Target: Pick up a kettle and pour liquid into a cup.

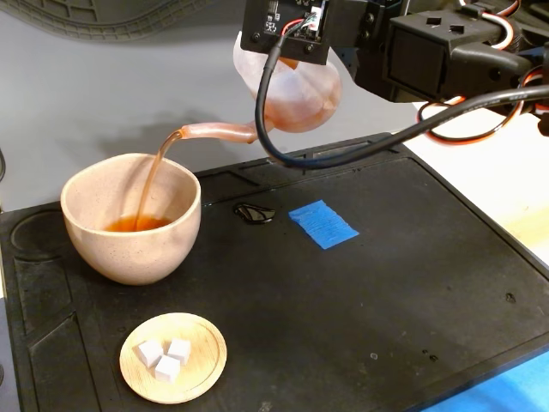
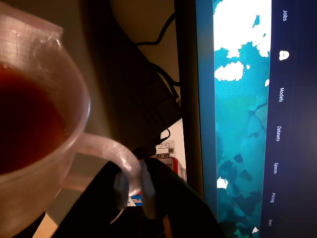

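Landmark: the cup (image 1: 130, 219), which stands at the left end of the black mat (image 1: 412, 283) in the fixed view.

Nearest the camera, in front of the cup, a small wooden dish (image 1: 206, 365) rests on the mat and holds three white cubes (image 1: 165, 357).

The cup sits upright. A pool of reddish-brown liquid (image 1: 137, 225) lies in its bottom, and a thin stream of the same liquid falls into it from above.

Right of the cup, a dark glossy patch (image 1: 255, 212) lies on the mat. A strip of blue tape (image 1: 322, 224) lies beyond that patch, farther right.

Above and right of the cup, the kettle (image 1: 296, 96) hangs clear of the mat, tilted with its spout (image 1: 214, 131) pointing toward the cup. The spout tip is over the cup's opening.

The claw (image 2: 134, 184) is clamped on the kettle's loop handle (image 2: 111, 151); the wrist view shows its fingers (image 2: 120, 188) closed narrowly on the loop. That view also shows liquid inside the kettle body.

Behind the kettle in the wrist view, a lit screen (image 2: 242, 124) with a teal picture fills the right side.
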Robot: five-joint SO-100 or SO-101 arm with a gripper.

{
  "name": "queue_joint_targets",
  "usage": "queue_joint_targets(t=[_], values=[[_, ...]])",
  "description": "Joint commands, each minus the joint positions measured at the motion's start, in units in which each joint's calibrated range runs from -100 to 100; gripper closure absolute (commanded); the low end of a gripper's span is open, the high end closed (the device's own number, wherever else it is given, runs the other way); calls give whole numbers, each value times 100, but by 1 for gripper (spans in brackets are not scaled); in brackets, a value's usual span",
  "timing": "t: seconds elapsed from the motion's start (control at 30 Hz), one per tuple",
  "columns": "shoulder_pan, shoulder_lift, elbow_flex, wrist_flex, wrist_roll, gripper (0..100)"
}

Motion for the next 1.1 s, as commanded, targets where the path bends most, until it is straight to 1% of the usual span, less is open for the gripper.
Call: queue_joint_targets(t=[0.0,0.3,0.37,0.4,0.43,0.47,0.5,0.6,0.67,0.83,0.87,1.0,1.03,1.07], values=[[14,-96,-336,-15,1,99],[14,-87,-327,-15,-9,99],[52,-96,-327,417,-602,99],[75,-96,-327,417,-728,99],[83,-96,-291,417,-1138,99],[113,-96,-209,417,-1347,99],[174,-104,-100,391,-1431,99],[357,-181,154,357,-1437,99],[379,-190,517,339,-1778,99],[516,-181,1342,339,-1846,99],[516,-139,1433,339,-1972,99],[509,186,1451,314,-1930,99],[486,373,1451,-127,-1930,99],[501,536,1451,-300,-1925,99]])
